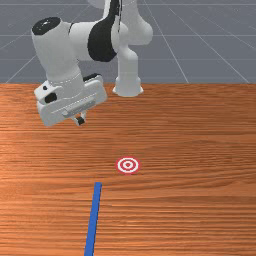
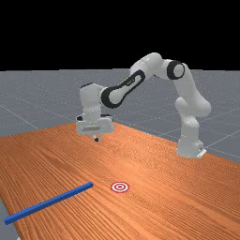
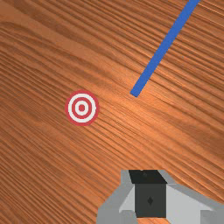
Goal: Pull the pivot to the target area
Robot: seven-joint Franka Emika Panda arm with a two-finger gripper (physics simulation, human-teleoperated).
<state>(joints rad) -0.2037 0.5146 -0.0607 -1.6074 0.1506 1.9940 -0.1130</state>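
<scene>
The long, straight blue bar of square section (image 1: 94,215), which is presumably the pivot, lies flat on the orange-brown wooden table (image 1: 195,200), its inner end near the round red-and-white target (image 1: 128,165) but apart from it. The task looks to be at the approach: the two-finger gripper (image 1: 80,120) of the white and grey arm (image 1: 55,55) hangs above the wood, touching nothing, its jaws brought together with nothing between them. The target lies nearer than the bar to the arm's white base (image 1: 128,80), and off to the front view's right of the bar's end. The next move therefore seems to call for travelling out over that end, parting the jaws, lowering them astride the bar and closing, then drawing it baseward with a sideways shift (a bar so long may well swing if held only by its tip). The far view shows both ends of the bar, the outer one by the table's edge, while the front view cuts it off at the bottom. The far view also makes the gripper's height above the wood plain, whereas the wrist view, looking down, better separates the bar's end from the target.
</scene>
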